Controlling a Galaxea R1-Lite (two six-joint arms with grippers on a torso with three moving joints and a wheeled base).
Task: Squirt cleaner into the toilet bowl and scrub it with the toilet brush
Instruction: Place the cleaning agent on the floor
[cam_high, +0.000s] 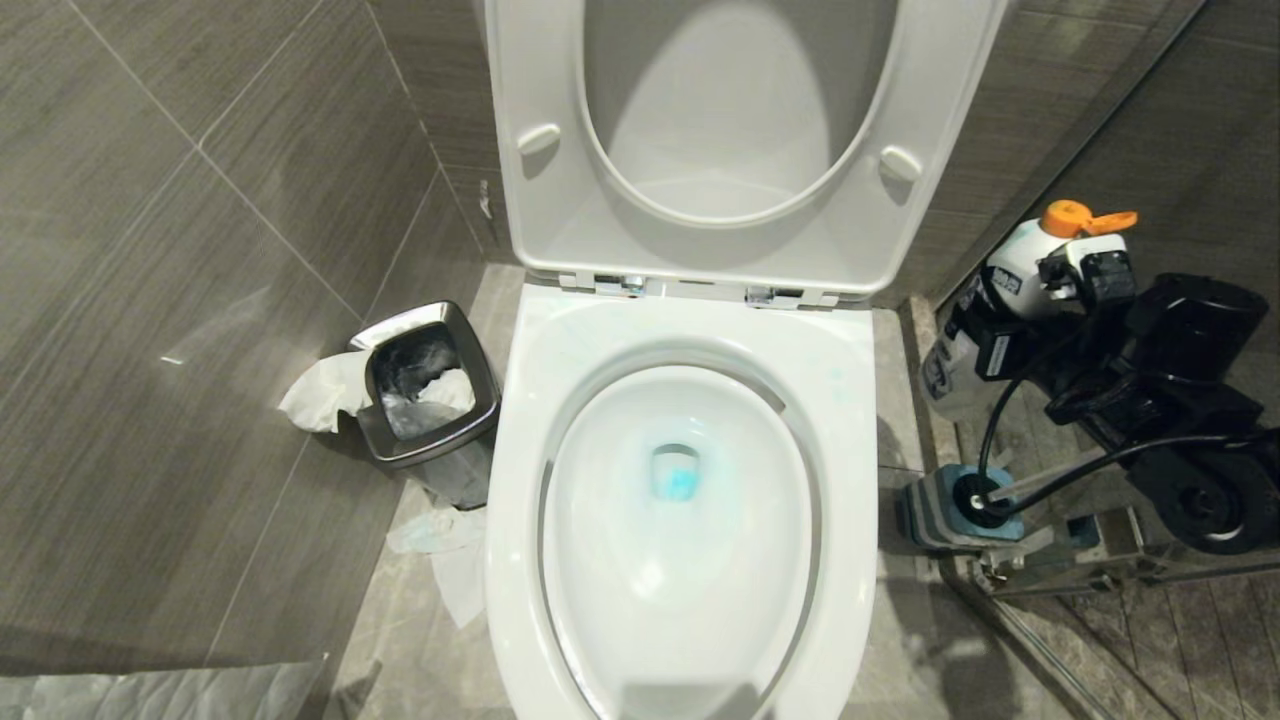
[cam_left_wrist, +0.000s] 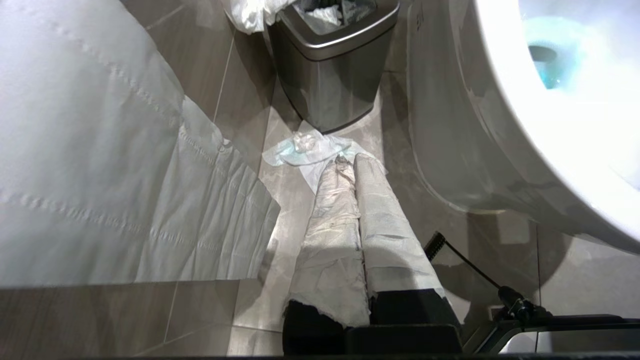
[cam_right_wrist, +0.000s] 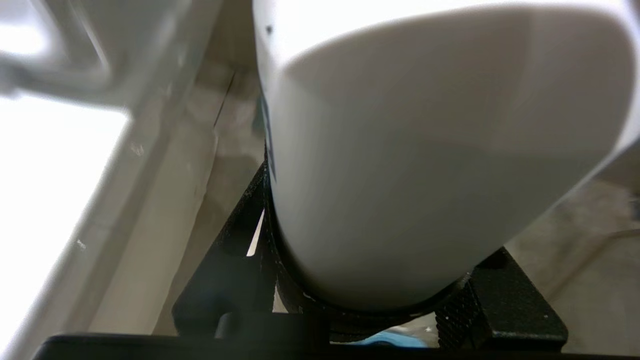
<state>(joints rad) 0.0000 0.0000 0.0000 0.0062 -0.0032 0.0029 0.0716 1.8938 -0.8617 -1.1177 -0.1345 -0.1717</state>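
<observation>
The white toilet bowl (cam_high: 700, 590) stands open with seat and lid raised. Pale blue cleaner (cam_high: 678, 483) tints the water at its drain; the left wrist view also shows the bowl (cam_left_wrist: 525, 130) and the cleaner (cam_left_wrist: 555, 75). To the bowl's right, my right gripper (cam_high: 1040, 310) is shut on a white cleaner bottle (cam_high: 1010, 275) with an orange cap, held above the floor. That bottle (cam_right_wrist: 425, 165) fills the right wrist view between the black fingers (cam_right_wrist: 500, 295). The toilet brush handle (cam_high: 1045, 482) sticks out of its blue-and-grey holder (cam_high: 935, 512); the bristle head is hidden. My left gripper (cam_left_wrist: 350, 162), wrapped in pale paper, is shut and empty, low by the bowl's left side.
A small steel waste bin (cam_high: 425, 395) stuffed with tissue stands left of the bowl. Loose tissue (cam_high: 450, 560) lies on the floor in front of it. A metal-framed glass partition (cam_high: 1080, 565) runs along the right behind the brush holder. A large paper sheet (cam_left_wrist: 100, 175) lies on the left.
</observation>
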